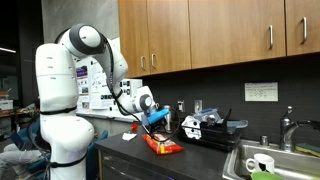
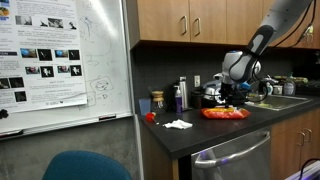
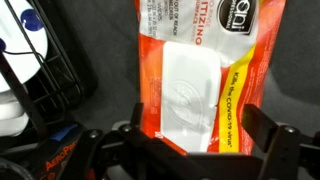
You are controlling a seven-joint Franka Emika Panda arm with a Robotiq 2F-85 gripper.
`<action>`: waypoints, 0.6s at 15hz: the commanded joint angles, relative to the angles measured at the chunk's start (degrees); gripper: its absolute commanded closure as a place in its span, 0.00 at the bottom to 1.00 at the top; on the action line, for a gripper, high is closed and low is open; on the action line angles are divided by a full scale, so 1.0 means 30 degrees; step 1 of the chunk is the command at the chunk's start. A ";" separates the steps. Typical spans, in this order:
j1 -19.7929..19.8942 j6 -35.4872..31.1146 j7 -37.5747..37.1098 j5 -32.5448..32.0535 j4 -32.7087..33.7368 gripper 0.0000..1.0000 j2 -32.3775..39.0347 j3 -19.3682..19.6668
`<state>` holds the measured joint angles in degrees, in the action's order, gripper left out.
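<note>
wipes packet (image 3: pixel 205 80) | orange, white label | flat | on countertop (image 1: pixel 205 158)

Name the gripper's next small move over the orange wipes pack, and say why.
Probably a short straight lift. The gripper stands open astride the orange wipes pack, which lies flat on the counter; a sideways move could drag it.

Your arm (image 1: pixel 108 62): shoulder upright, elbow high, forearm angled down and forward. Wrist bent, your gripper (image 1: pixel 156 119) low, pointing downward, also seen in an exterior view (image 2: pixel 233 98). Wrist view: your fingers (image 3: pixel 268 128) spread wide apart, both tips visible.
</note>
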<state>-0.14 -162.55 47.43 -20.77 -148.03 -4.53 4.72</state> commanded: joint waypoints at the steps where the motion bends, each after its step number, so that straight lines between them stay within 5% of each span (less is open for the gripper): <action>1: 0.0092 -0.0081 0.0664 0.0434 0.0380 0.00 0.0095 -0.0152; 4: 0.0057 -0.0157 0.0855 0.0649 0.0556 0.03 0.0192 -0.0141; 9: 0.0046 -0.0203 0.1396 0.1301 0.0630 0.48 0.0297 -0.0106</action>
<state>-0.16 -162.57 49.21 -18.83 -146.88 -4.45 4.60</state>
